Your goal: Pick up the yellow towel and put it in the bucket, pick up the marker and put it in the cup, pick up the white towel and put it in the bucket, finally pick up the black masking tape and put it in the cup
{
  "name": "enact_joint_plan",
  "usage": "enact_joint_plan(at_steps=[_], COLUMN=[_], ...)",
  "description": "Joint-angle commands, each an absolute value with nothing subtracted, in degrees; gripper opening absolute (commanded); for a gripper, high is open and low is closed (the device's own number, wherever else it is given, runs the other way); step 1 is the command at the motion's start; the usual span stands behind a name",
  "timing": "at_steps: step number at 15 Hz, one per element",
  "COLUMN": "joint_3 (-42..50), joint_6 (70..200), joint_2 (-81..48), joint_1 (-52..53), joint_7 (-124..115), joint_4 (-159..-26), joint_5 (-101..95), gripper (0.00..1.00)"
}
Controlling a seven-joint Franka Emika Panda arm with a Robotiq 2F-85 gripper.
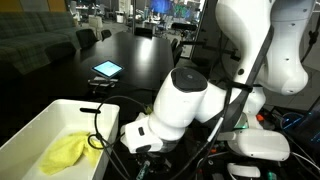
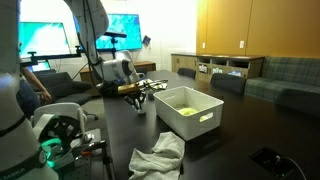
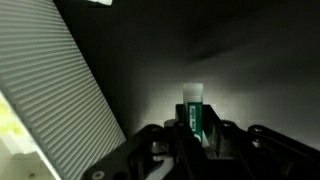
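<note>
The claw [image 3: 196,138] is clenched on the marker [image 3: 193,110], a green stick with a pale cap standing upright between its fingers in the wrist view. In an exterior view the claw [image 2: 138,95] hangs just beside the bucket [image 2: 185,122], outside one of its long walls and above the dark worktop [image 2: 240,140]. The yellow towel [image 1: 65,152] lies bunched inside the bucket [image 1: 40,125], down on its floor; it also shows as a bright patch within the walls [image 2: 180,100]. The white towel [image 2: 158,158] lies crumpled on the worktop in front of the bucket's long wall, apart from it. A lit tablet [image 1: 107,69] lies on the worktop beyond the bucket.
</note>
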State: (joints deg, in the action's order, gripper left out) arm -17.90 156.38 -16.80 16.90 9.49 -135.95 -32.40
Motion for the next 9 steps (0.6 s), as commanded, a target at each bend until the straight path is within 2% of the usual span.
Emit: enact_joint_plan(at_steps=[1,9], joint_3=[-17.9,-16.5], joint_6=[150.5,145.5], joint_2=[-15.9,-19.9], joint_1=[20.1,27.0], joint_7=[10.8,3.2], joint_4=[-131.1,-121.3], joint_5=[-29.7,-33.8], gripper=[0.14,0.15])
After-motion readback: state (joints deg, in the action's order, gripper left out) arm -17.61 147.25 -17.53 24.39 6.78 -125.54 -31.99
